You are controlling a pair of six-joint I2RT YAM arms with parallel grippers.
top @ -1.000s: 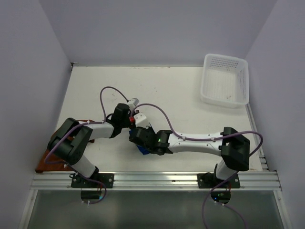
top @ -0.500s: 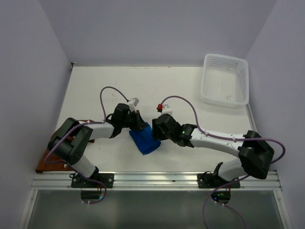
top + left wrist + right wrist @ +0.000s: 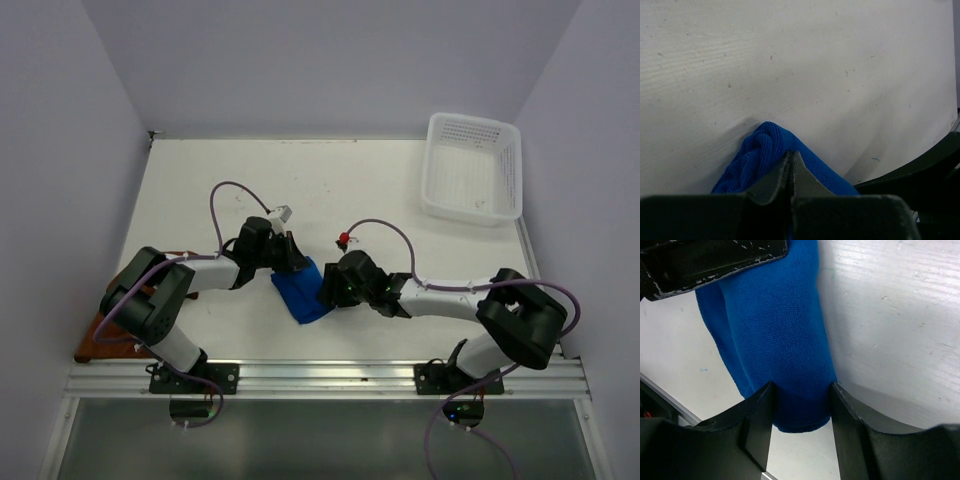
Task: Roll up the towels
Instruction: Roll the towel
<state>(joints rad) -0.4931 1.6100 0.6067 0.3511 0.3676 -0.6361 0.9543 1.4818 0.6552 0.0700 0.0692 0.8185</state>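
The bright blue towel (image 3: 303,295) lies as a short roll on the white table between my two grippers. It also shows in the left wrist view (image 3: 760,150) and the right wrist view (image 3: 775,325). My left gripper (image 3: 296,265) sits at the roll's upper left end. Its jaws (image 3: 791,154) are pressed together with blue cloth at their base. My right gripper (image 3: 325,293) straddles the roll's right end, and its two fingers (image 3: 801,386) touch both sides of the roll. The rust-brown towel (image 3: 92,340) lies flat at the near left corner, mostly hidden under my left arm.
A white perforated basket (image 3: 468,212) stands at the far right of the table. The side walls close in on the left and right. A metal rail (image 3: 320,378) runs along the near edge by the arm bases.
The right arm, which lay over the towel a second ago, swung off to the right, uncovering the roll. Its gripper has now come down around the roll's right end. The left arm stayed put.
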